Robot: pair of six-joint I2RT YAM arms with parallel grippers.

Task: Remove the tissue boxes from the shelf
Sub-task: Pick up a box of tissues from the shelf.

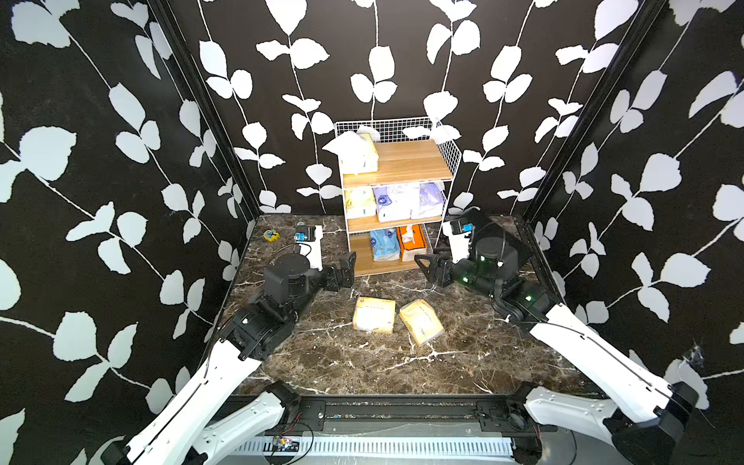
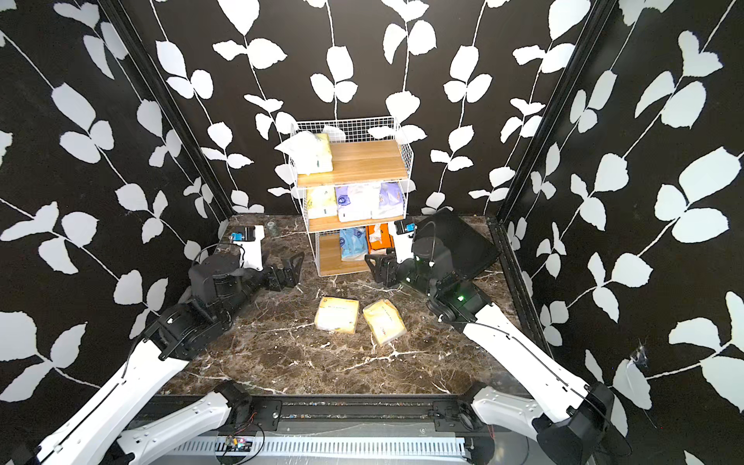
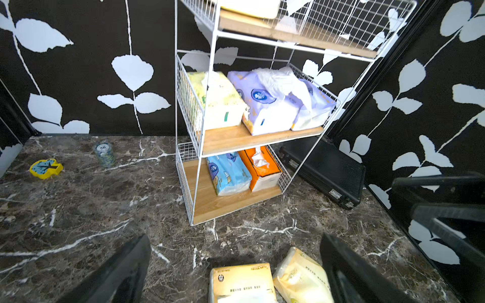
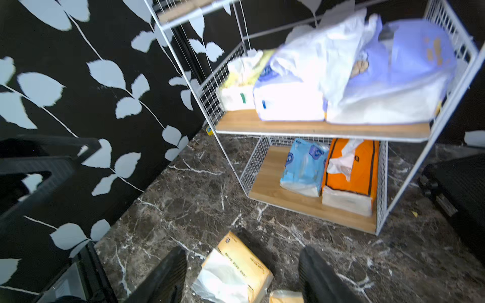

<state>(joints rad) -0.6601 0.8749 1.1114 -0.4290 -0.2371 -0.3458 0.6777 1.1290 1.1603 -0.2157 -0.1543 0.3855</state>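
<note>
Pale yellow, one tissue pack (image 1: 422, 322) lay flat, long axis slanting, seemingly toward the shelf (image 1: 406, 159), near and below my right gripper (image 1: 424, 266), whose jaws stood apart, empty.

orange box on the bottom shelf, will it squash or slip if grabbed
The orange box has straight edges, so it probably stays stiff. The tissue poking from its top looks loose and may pull out if pinched. Hemmed in by the blue pack and the wire side of the shelf, it likely has to slide forward first.
</note>
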